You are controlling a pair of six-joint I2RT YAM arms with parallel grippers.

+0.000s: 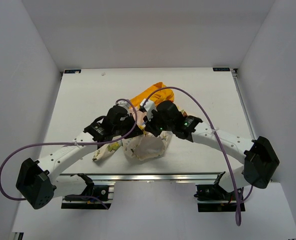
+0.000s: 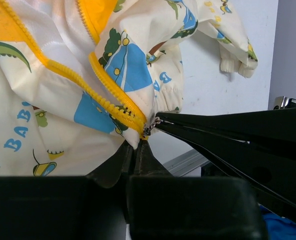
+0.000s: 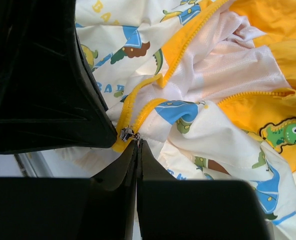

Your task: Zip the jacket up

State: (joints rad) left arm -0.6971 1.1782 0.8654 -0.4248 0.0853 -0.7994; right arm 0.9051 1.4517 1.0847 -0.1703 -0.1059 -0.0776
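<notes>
You get bright, even overhead light; white counter [image 1: 82,100] nearly washed out, glare along its near edge. Wrist views: jacket [image 2: 52,105] print sharp, near black jaws blurred, detail lost.

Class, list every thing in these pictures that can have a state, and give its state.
jacket: crumpled, front open.
zipper: unzipped, its halves meeting only at the slider.
slider: at the bottom end.
left pincer: shut on the jacket's bottom edge by the zipper.
right pincer: shut on the slider's pull.
</notes>
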